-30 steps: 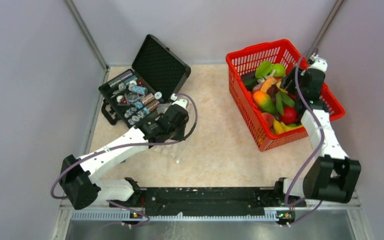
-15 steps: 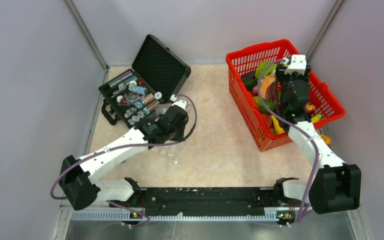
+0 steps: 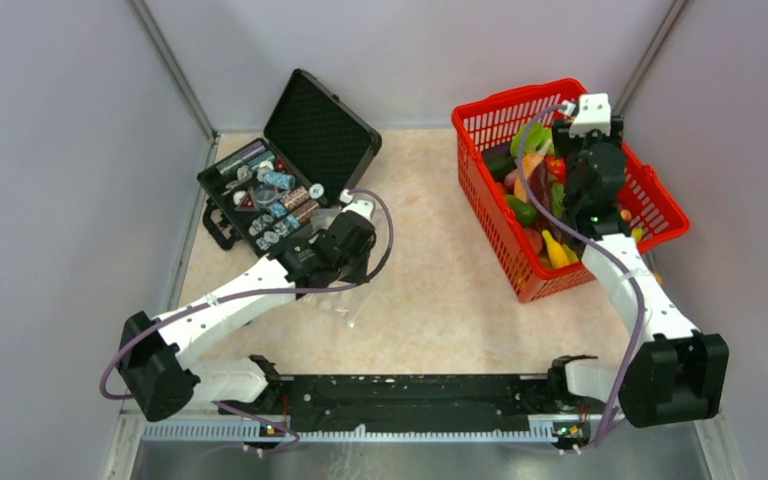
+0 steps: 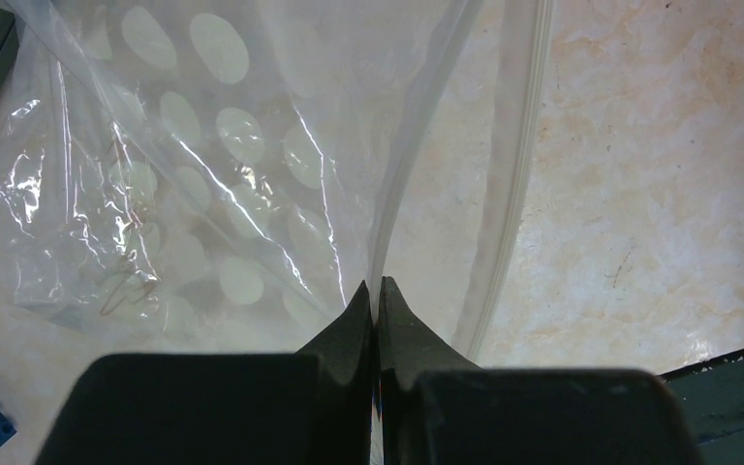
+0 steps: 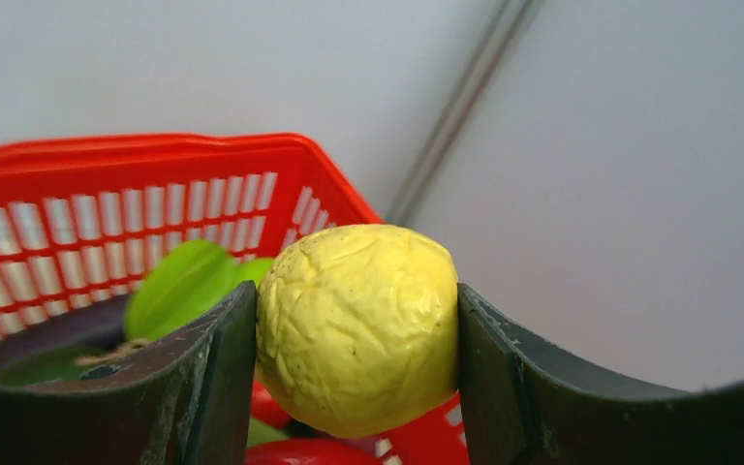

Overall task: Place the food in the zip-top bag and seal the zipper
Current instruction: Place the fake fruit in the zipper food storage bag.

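In the left wrist view my left gripper [image 4: 376, 291] is shut on the clear zip-top bag [image 4: 203, 194], pinching one lip of its mouth. The whitish zipper [image 4: 518, 174] runs past the fingers on the right. From above, the bag [image 3: 348, 298] hangs crumpled under the left gripper [image 3: 345, 268] near the table's middle left. My right gripper [image 5: 358, 325] is shut on a round, wrinkled yellow toy fruit [image 5: 358, 310], held above the red basket [image 5: 155, 150]. More food [image 3: 552, 245] lies in the basket [image 3: 500, 235] under the right gripper [image 3: 572, 135].
An open black case [image 3: 280, 180] with small metal parts stands at the back left, close to the left arm. The red basket fills the back right corner by the side wall. Green [image 5: 179, 286] and red [image 5: 291, 450] toy pieces lie below the held fruit.
My right gripper has risen out of the basket's right side and swung toward its far end with the yellow fruit in it. The left arm and the bag have not moved.
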You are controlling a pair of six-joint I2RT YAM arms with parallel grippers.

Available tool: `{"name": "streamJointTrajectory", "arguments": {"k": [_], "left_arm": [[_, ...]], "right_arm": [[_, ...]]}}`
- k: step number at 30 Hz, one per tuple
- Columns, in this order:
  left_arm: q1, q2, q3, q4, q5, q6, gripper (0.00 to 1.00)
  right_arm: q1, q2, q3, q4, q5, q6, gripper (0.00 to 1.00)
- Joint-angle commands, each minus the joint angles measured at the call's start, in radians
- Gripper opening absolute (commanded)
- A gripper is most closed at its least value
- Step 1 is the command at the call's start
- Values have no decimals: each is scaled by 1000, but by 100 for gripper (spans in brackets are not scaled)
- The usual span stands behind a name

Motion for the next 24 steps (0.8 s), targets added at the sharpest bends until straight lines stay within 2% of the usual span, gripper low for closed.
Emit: {"name": "streamJointTrajectory", "arguments": {"k": [1, 3, 6, 8, 15, 19, 24], "left_arm": [[3, -41, 4, 29, -14, 3, 0], [5, -41, 9, 30, -8, 5, 0], [5, -41, 20, 24, 1, 12, 0], [5, -45, 28, 23, 9, 16, 0], [4, -52, 62, 18, 34, 16, 0], [5, -45, 84, 17, 75, 14, 0], [4, -32, 98, 20, 111, 12, 0]], "right_arm": [[2, -120, 205, -325, -234, 389, 30], [5, -172, 204, -372, -429, 535, 29], [13, -235, 123, -327, -696, 744, 29], [63, -258, 79, -320, -783, 815, 29], [406, -283, -52, -338, -675, 731, 29], [514, -277, -170, -230, -625, 745, 28], [684, -259, -258, -85, -515, 673, 26]]}}
